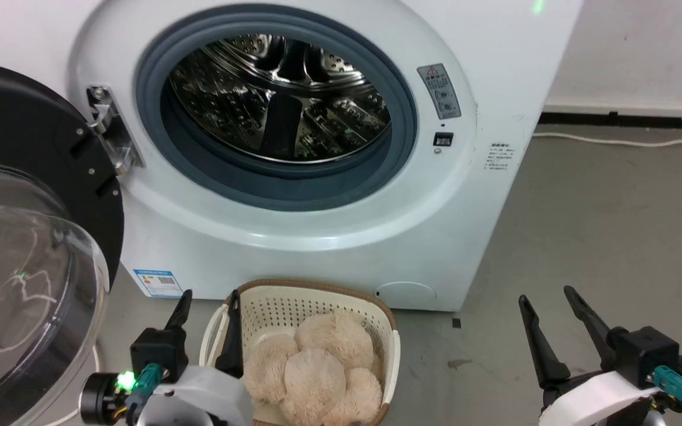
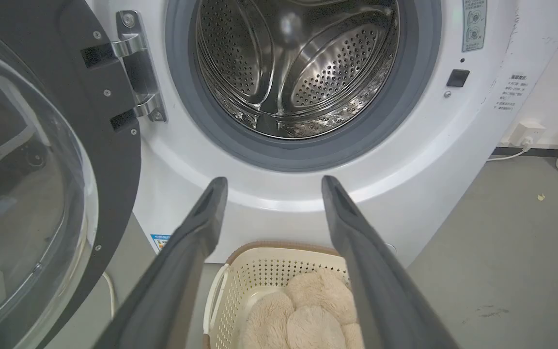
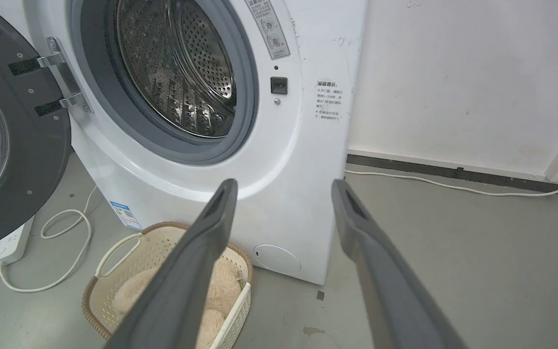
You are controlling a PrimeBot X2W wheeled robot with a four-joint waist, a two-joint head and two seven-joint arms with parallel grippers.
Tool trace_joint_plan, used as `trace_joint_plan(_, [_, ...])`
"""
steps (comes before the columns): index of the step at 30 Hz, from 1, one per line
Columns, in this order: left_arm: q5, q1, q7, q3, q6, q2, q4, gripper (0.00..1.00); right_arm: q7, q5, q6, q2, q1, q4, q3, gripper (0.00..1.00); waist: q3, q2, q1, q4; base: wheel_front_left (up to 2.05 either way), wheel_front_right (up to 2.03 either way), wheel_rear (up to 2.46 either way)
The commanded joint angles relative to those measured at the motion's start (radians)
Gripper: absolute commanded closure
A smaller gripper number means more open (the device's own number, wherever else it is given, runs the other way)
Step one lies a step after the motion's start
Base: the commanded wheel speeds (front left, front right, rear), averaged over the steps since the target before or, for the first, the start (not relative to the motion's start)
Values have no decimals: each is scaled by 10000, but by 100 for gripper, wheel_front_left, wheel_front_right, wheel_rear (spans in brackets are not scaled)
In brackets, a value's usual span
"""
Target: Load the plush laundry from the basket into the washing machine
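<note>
Dark and long-fingered, the left tool [image 1: 211, 294] is hanging spread wide and holding nothing, just over the left side of the basket [image 1: 317, 286]. The right tool [image 1: 545, 294] is spreading wide too, also holding nothing, off over the grey floor [image 1: 613, 236].

The plush laundry [image 1: 317, 367] is lying in the basket, filling most of it. It is probably going to feel soft, light and squashy, and the fur may be slipping, so pinching deep into one fat lump looks best.

The washing machine [image 1: 495, 89] is standing right behind the basket. Its door [image 1: 21, 266] is sticking out close by the left tool, and the grey ring [image 1: 293, 189] is making a lip to lift over.
</note>
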Motion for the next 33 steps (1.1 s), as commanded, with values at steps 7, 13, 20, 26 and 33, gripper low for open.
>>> trace_joint_plan(7, [-332, -815, 109, -381, -44, 2, 752, 0, -273, 416, 2, -5, -66, -109, 1, 0, 575, 0, 0, -207, 0, 0, 0])
trace_joint_plan(13, [-598, -1458, 307, -707, -116, 2, 1545, 0, -409, 679, 3, -6, -185, -148, 16, 0, 1032, 0, 0, -399, 0, 0, 0])
trace_joint_plan(20, [-914, -2189, 661, -1130, -79, 1, 2387, 0, -537, 971, 3, -7, -283, -237, 0, 0, 1590, 0, 0, -616, 0, 0, 0])
trace_joint_plan(26, [-1244, -3002, 1229, -1417, -17, 1, 3279, 0, -663, 1291, 3, -8, -365, -367, 14, 0, 2203, 0, 0, -868, 0, 0, 0])
trace_joint_plan(33, [-1515, -3960, 1980, -1727, 119, 55, 4293, 0, -809, 1656, 4, -9, -468, -567, -17, 0, 3004, 0, 0, -1156, 0, 0, 0])
